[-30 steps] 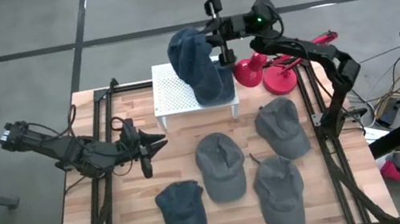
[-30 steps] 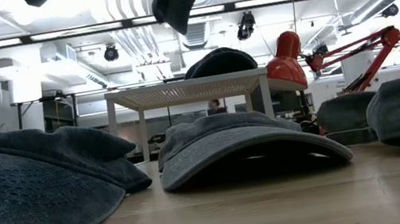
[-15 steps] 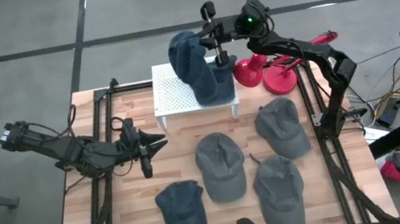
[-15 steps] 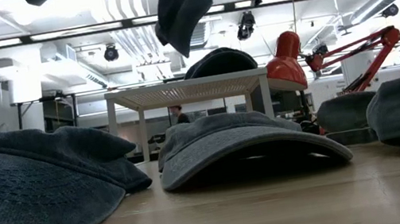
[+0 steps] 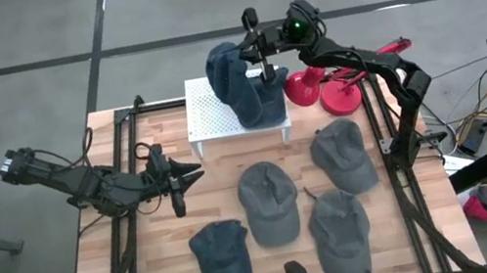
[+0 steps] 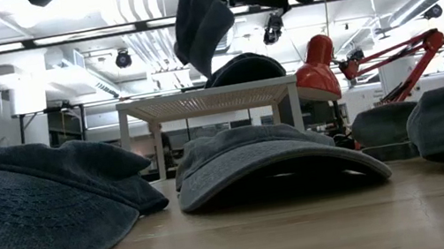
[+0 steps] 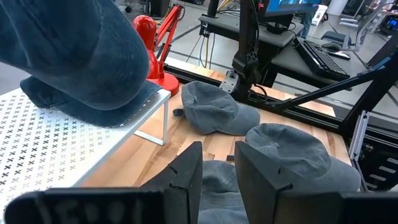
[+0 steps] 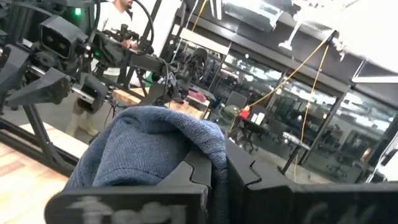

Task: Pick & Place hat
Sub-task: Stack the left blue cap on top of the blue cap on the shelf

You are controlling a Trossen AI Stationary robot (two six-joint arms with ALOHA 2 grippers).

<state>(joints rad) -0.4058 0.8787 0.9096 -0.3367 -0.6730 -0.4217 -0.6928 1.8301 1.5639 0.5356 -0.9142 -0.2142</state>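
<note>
Right claw [image 5: 255, 43] clamps blue hat [image 5: 236, 80]; crumpled, drooping over white rack [image 5: 210, 114]

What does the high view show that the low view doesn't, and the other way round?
Only the high view: the left gripper waiting over the table's left side. Only the low view: the room's ceiling lights behind. Both: the right gripper, jaws shut on a blue hat held above the white rack, another hat already on the rack, and the red lamp.
</note>
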